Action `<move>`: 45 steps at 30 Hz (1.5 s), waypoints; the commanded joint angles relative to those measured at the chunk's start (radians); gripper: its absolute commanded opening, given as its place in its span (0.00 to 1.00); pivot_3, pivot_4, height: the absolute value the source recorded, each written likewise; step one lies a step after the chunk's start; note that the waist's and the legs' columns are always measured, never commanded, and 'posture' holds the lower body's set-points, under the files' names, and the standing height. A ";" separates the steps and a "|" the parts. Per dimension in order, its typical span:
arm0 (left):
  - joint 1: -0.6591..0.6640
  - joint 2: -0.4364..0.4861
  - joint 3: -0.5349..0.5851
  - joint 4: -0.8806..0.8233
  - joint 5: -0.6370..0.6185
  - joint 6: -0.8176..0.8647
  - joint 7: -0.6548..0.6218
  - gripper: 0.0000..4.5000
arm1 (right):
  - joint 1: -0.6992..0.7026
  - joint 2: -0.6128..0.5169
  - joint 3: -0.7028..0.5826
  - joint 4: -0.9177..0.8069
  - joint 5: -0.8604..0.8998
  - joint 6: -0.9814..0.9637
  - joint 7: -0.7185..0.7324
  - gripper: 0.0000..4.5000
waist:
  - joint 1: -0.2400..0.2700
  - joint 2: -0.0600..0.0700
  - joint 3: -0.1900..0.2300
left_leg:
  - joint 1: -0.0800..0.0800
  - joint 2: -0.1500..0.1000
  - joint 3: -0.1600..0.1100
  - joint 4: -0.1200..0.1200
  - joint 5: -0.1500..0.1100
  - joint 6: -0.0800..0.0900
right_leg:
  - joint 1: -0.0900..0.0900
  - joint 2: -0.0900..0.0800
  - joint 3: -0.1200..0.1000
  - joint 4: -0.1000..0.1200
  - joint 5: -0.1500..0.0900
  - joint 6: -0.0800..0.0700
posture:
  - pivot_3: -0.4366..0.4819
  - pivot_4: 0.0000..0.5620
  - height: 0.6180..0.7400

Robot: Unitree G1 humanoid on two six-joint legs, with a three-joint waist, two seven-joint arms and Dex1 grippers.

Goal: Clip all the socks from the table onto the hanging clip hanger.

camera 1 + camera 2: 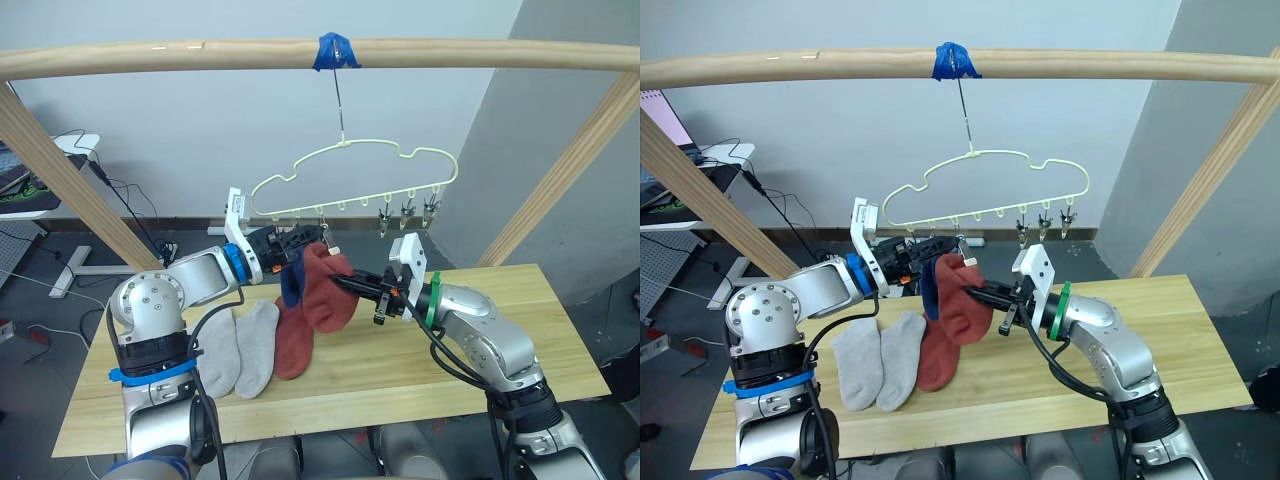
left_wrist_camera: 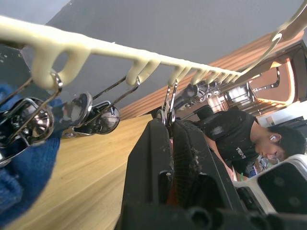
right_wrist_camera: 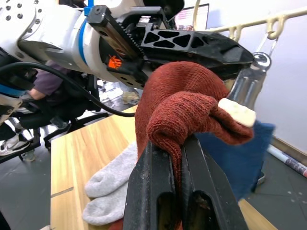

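The cream clip hanger (image 1: 350, 170) hangs over the table (image 1: 460, 360) by its hook. My left gripper (image 1: 315, 238) is shut on one of its metal clips (image 2: 168, 103). A blue sock (image 1: 290, 285) hangs just beside it, from a neighbouring clip. My right gripper (image 1: 345, 283) is shut on a rust red sock (image 1: 325, 295), holding its bunched cuff (image 3: 192, 115) up against the left gripper's fingers. A second rust red sock (image 1: 293, 352) and two light grey socks (image 1: 238, 350) lie flat on the table below.
A round wooden pole (image 1: 450, 55) with blue tape (image 1: 335, 50) carries the hanger, and slanted wooden posts (image 1: 60, 170) stand at both sides. Three bare clips (image 1: 407, 215) hang at the hanger's right end. A person (image 2: 249, 139) sits beyond the table.
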 commanded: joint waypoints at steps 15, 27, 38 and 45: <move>0.001 0.035 -0.004 -0.044 -0.035 -0.043 -0.024 0.99 | -0.022 -0.004 -0.005 0.079 -0.051 -0.090 -0.002 0.00 | 0.000 0.000 0.000 | 0.000 0.000 0.000 0.000 0.000 0.000 | 0.000 0.000 0.000 0.000 0.000 0.000 | 0.38 0.27 1.00; 0.179 0.203 -0.081 -0.337 0.023 -0.161 -0.110 1.00 | -0.071 0.035 -0.012 0.318 -0.190 -0.163 -0.079 0.48 | 0.024 0.000 0.000 | 0.000 0.000 0.000 -0.002 0.000 0.000 | -0.001 0.000 0.001 0.000 0.000 -0.002 | 0.46 0.25 1.00; 0.467 0.242 -0.132 -0.560 0.215 -0.481 -0.167 1.00 | 0.019 -0.053 -0.069 0.190 -0.258 -0.136 -0.185 0.98 | 0.088 0.001 0.001 | -0.001 0.000 0.001 -0.001 0.000 0.000 | -0.001 -0.001 0.000 -0.001 -0.002 -0.004 | 0.54 0.27 1.00; 0.566 0.189 -0.237 -0.559 0.424 -0.662 -0.126 1.00 | 0.079 -0.020 -0.119 0.018 -0.329 -0.127 -0.378 0.98 | 0.101 0.001 0.001 | 0.000 0.000 0.001 -0.001 0.000 0.000 | -0.001 -0.001 0.001 -0.001 -0.003 -0.005 | 0.48 0.24 1.00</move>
